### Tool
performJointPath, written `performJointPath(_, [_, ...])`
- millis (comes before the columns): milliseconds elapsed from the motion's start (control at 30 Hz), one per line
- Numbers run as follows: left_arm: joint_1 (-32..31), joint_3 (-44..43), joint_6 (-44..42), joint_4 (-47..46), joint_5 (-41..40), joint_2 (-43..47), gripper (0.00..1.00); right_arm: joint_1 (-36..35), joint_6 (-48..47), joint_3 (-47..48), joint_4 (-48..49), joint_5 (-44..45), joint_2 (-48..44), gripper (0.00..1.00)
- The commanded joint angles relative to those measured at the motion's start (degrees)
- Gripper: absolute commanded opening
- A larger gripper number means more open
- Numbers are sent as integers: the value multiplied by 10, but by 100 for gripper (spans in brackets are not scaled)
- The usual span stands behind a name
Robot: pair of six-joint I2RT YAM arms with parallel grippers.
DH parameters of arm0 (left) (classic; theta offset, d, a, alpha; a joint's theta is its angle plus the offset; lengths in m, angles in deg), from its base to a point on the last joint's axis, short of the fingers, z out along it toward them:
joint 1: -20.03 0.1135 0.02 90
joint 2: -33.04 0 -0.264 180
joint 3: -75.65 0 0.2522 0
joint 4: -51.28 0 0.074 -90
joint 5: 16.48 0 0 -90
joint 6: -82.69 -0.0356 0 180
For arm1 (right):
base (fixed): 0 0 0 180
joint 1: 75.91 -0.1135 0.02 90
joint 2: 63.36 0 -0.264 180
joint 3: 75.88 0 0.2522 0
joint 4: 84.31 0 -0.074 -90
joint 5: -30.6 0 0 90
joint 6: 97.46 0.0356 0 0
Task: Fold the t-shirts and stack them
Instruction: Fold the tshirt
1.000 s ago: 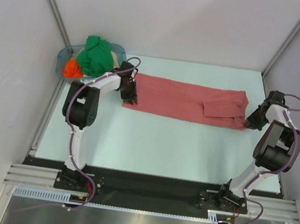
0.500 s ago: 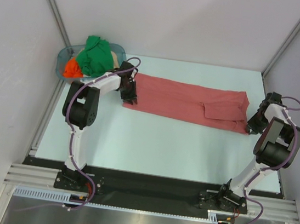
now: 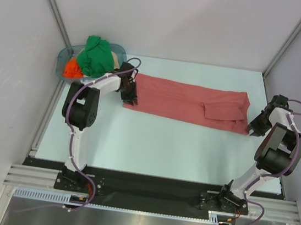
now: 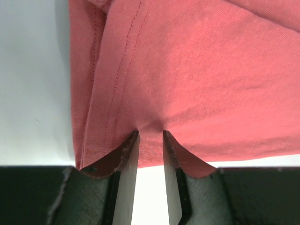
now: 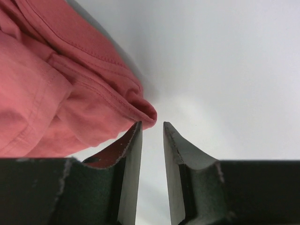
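Overhead, found the salmon-red t-shirt laid flat on the table as a long narrow band. Saw it start just beside the blue-tinted plastic tub and run straight away from it to the right, its long axis crosswise to both arms. Noted a green t-shirt and an orange one heaped in the tub, not yet folded. Placed the left gripper on the band's tub-side end, at the near corner. Placed the right gripper just off the end farthest from the tub, beside that end's near corner, touching or barely clear of it.

Through the left wrist camera, saw the left gripper parted over the hem of the salmon-red t-shirt. Saw creases fan out from the fingertips, the jaws held apart with the doubled cloth unpinched between them. Found the rest of the shirt spread ahead of the fingers, away from the tub.

Through the right wrist camera, saw the right gripper slightly parted with only bare table in the gap. Found the bunched corner of the shirt on the tub-ward side of the jaws, its tip brushing one finger but not caught.

Judged the next fold to turn on that axis: end over end along the band. Counted neither end as gripped. Expected the right gripper, the nearer one, to need a short shift toward the tub to take the far end.
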Motion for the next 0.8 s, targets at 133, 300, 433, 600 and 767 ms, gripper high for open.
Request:
performJointPath(133, [8, 18, -6, 15, 2, 0, 34, -1, 6, -13, 26, -58, 20, 26])
performJointPath(300, [8, 11, -6, 14, 4, -9, 34, -3, 0, -5, 23, -12, 40, 21])
performJointPath(433, [9, 10, -5, 19, -3, -15, 34, -2, -9, 4, 11, 72, 44, 7])
performJointPath(600, [15, 14, -10, 23, -10, -22, 34, 3, -23, 34, 15, 130, 67, 0])
performJointPath(767, [17, 15, -14, 24, -13, -28, 33, 3, -32, 66, 0, 116, 77, 0])
